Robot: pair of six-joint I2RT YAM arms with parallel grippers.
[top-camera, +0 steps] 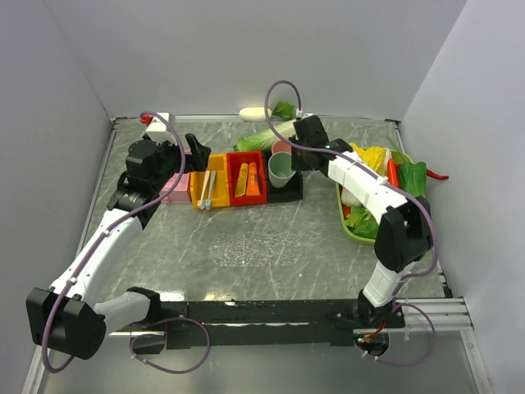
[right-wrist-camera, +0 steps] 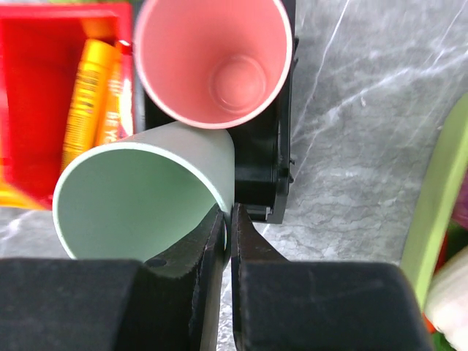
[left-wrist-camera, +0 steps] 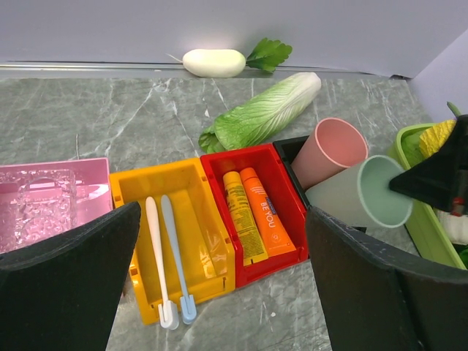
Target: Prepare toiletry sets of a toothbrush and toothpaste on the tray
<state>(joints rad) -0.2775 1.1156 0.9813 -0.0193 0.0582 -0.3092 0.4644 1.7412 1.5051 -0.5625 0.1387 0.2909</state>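
Observation:
Two thin toothbrushes (left-wrist-camera: 155,252), one white and one pale blue, lie side by side in a yellow bin (left-wrist-camera: 212,241); they also show in the top view (top-camera: 205,191). A yellow-orange and an orange toothpaste tube (left-wrist-camera: 254,216) lie in the red bin (top-camera: 246,180) beside it. The clear speckled tray (top-camera: 250,246) lies flat on the table in front of the bins. My left gripper (left-wrist-camera: 223,216) is open and empty, hovering above the yellow and red bins (top-camera: 195,158). My right gripper (right-wrist-camera: 228,223) is shut on the rim of a green cup (right-wrist-camera: 139,197), one finger inside it.
A pink cup (right-wrist-camera: 216,62) leans next to the green cup in a black bin (right-wrist-camera: 259,168). A pink bin (left-wrist-camera: 47,208) holding something clear stands left of the yellow one. A cabbage (left-wrist-camera: 263,113) and a white radish (left-wrist-camera: 213,62) lie behind. A green vegetable tray (top-camera: 361,222) stands at the right.

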